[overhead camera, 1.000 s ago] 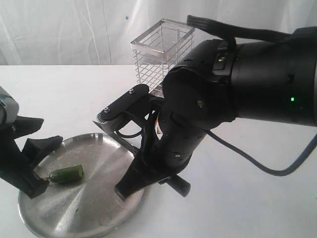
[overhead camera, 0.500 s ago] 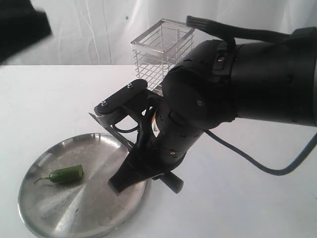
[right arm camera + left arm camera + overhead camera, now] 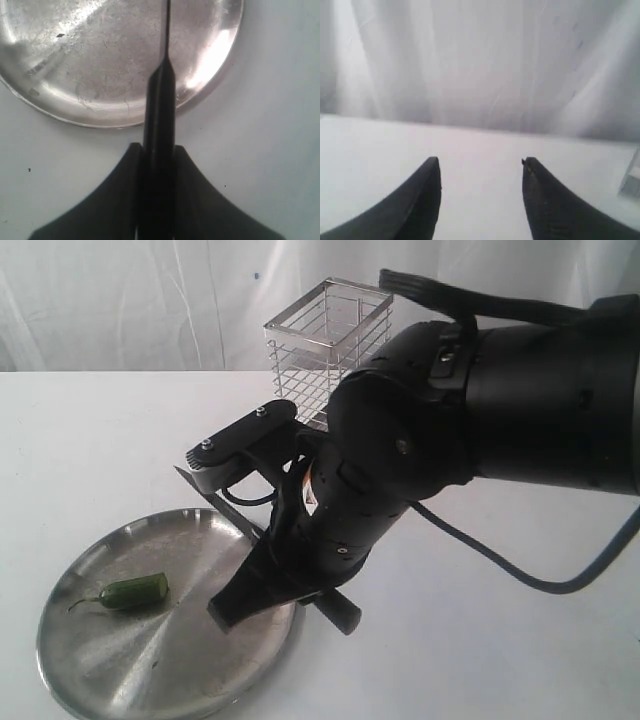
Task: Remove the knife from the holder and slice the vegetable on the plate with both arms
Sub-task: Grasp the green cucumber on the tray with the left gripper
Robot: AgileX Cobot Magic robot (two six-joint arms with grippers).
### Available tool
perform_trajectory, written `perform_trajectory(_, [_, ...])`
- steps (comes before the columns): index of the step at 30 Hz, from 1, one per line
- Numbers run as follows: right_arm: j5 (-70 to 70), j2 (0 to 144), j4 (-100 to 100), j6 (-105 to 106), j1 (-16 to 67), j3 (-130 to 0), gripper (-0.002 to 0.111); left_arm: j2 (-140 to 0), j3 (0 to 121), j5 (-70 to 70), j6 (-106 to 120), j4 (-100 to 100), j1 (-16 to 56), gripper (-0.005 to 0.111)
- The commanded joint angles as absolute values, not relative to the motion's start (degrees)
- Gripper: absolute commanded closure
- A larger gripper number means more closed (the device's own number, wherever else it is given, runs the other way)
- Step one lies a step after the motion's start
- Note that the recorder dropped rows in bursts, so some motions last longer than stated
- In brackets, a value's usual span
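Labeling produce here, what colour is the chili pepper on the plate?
Dark green; the chili pepper shows best in the exterior view.

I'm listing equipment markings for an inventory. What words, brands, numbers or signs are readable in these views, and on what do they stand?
No text is readable in any view.
Small white-and-orange sticker on the right arm: too small and blurred to read.
Plate, holder, knife: no lettering shows.
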State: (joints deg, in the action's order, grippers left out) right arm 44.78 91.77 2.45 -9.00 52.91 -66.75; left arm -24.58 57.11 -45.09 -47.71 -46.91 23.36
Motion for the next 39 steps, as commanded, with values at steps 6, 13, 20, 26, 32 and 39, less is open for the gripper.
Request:
perform_trajectory(6, [43.54, 91.37, 2.29, -8.46, 52.53, -66.59, 0.108, -24.65, 49.12, -68.31, 21.52, 4.47, 23.34, 0.053])
perform_trajectory(13, [44.87, 91.37, 1.16, -7.83, 52.53, -66.59, 0.108, -29.65, 34.72, -50.27, 30.76, 6.39, 23.34, 0.048])
perform_trajectory(20, [44.55, 91.37, 0.00, -6.51, 52.63, -66.59, 0.108, -46.56, 33.19, -30.22, 33.20, 2.06, 23.34, 0.047])
perform_trajectory(26, [44.55, 91.37, -0.30, -5.07, 52.63, -66.59, 0.108, -65.47, 39.75, -28.19, 33.47, -4.25, 23.34, 0.048])
perform_trajectory(32, [42.67, 91.37, 0.00, -4.82, 52.53, -66.59, 0.108, -79.24, 43.30, -26.30, 32.98, -11.32, 23.34, 0.048])
perform_trajectory(39, [41.91, 91.37, 0.00, -3.87, 52.53, -66.59, 0.108, -87.38, 43.71, -17.31, 32.90, -16.21, 21.77, 0.048])
